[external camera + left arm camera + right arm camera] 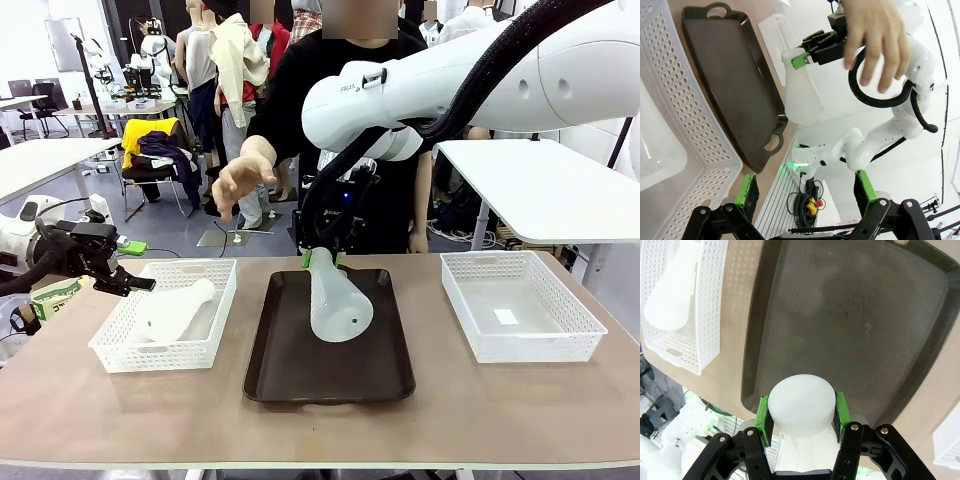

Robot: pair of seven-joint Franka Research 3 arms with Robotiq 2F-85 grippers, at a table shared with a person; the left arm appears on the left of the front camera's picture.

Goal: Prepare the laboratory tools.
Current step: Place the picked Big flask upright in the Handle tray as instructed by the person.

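One frosted white flask (338, 300) hangs tilted over the dark brown tray (300, 375), base low and close to the tray. My right gripper (322, 258) is shut on its neck. In the right wrist view the green pads (762, 420) clamp that flask (801, 402) from both sides above the tray (850, 315). The second flask (175, 310) lies on its side in the left white mesh basket (120, 355). My left gripper (130, 283) hovers at that basket's far left corner, open, its fingers (747, 192) wide apart with nothing between them.
A person stands behind the table with one hand (243, 175) raised above the gap between the left basket and the tray. A second white mesh basket (560, 340) sits at the right. Bare tabletop (320, 430) runs along the front edge.
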